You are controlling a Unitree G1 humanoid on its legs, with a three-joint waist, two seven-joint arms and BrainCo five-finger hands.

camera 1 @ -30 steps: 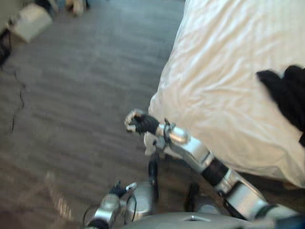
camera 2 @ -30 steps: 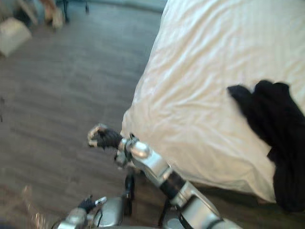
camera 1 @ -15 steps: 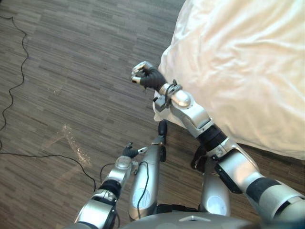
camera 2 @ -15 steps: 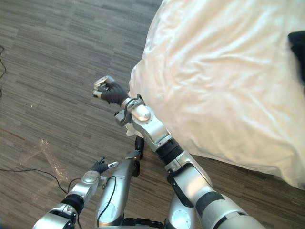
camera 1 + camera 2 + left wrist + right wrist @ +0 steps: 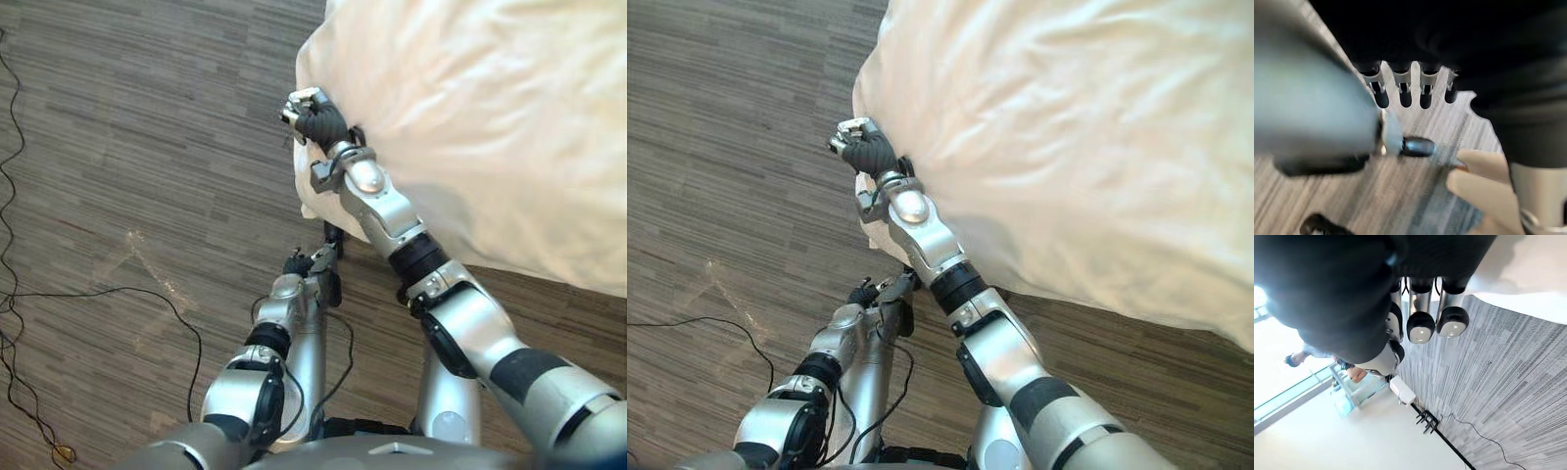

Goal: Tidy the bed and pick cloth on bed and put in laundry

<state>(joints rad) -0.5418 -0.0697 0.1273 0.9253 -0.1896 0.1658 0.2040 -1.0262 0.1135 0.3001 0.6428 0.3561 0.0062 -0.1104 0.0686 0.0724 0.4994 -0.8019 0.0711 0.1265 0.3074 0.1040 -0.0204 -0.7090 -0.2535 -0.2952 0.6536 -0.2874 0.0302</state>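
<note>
The bed's white duvet (image 5: 490,127) fills the upper right, its rounded corner hanging over the floor. My right hand (image 5: 313,119) is a curled fist right at that corner, level with the duvet's edge. In the right wrist view its fingers (image 5: 1420,325) are folded in with nothing between them, and a strip of duvet (image 5: 1528,279) lies just past them. My left hand (image 5: 297,265) hangs low over the floor, well below the bed corner. Its fingers (image 5: 1400,88) stand relaxed and hold nothing.
Grey wood-grain floor (image 5: 147,147) spreads to the left of the bed with free room. The right wrist view shows a distant wall with bright windows, a small white box (image 5: 1403,390) and a black stand (image 5: 1426,421) on the floor.
The camera has tilted down and the black cloth on the bed has left the picture. My right fist has come up against the duvet corner. The left hand has risen a little.
</note>
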